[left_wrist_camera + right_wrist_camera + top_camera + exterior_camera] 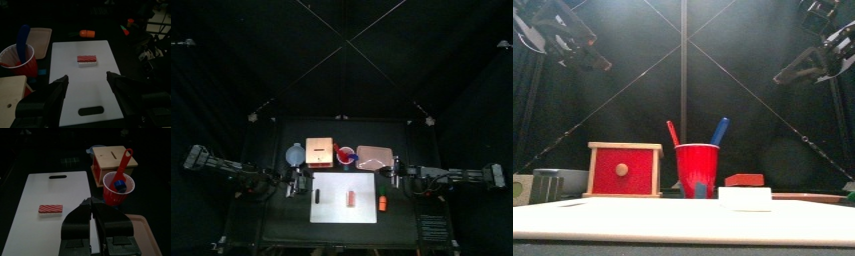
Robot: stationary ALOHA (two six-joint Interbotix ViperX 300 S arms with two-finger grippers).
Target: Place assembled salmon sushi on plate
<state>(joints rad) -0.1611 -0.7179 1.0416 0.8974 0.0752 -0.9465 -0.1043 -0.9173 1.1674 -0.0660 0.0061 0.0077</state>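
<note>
A: Where is the salmon sushi (87, 59)?

B: It lies flat on the white board (73, 90), alone. The plate (141, 230) sits just beside the board, near the red cup (118, 187).

A: How will it handle?

B: It looks small, light and hard. Pinch its long sides gently, low down.

A: And the grippers?

B: The left gripper (87, 84) is spread wide and empty. The right gripper (92, 212) is pinched together, empty too.

Both arms are matte black, built of jointed segments with silver-grey housings near their outer ends. The left gripper (87, 85) has two broad, flat black fingers; the right gripper (95, 218) has the same kind.
</note>
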